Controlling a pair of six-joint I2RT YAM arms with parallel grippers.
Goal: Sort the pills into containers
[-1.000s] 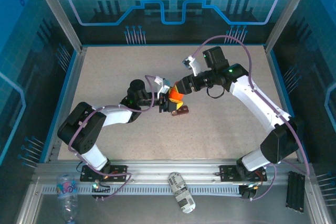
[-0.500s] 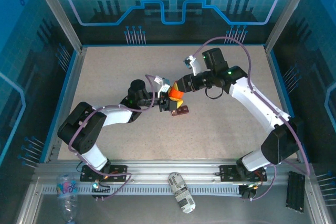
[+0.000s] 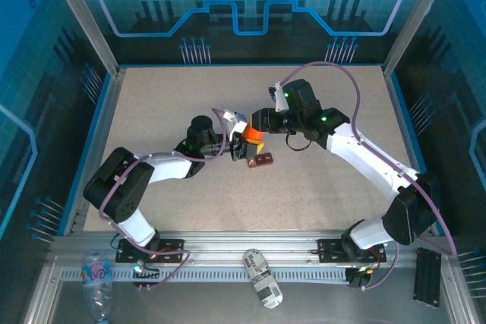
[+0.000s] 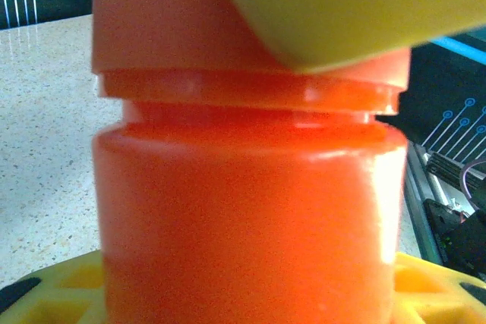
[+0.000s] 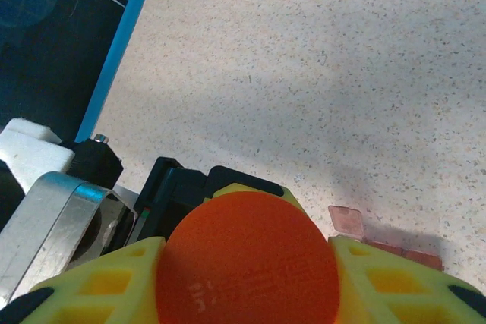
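Speckled beige worktop (image 3: 319,187) fills the floor of an enclosure, edged by a blue rim and boxed in by aluminium posts and blue translucent panels printed with circuit-style lines. Near the middle of it, both arms meet on an orange bottle (image 3: 251,137). The left end effector (image 3: 239,144) comes in from 9 o'clock and is clamped on the bottle's body; in the left wrist view its yellow fingers (image 4: 53,294) sit either side of the base. The right end effector (image 3: 257,128) comes in from 2 o'clock and is clamped on the bottle's cap, yellow fingers (image 5: 114,278) pressing both sides of the round top. The dark red-brown container box (image 3: 260,160) lies on the worktop just beside the bottle at 5 o'clock, apart from both end effectors. On the metal ledge at 6 o'clock lie a clear plastic bottle (image 3: 97,275), a labelled cylinder (image 3: 262,278) and a black bar (image 3: 429,275).
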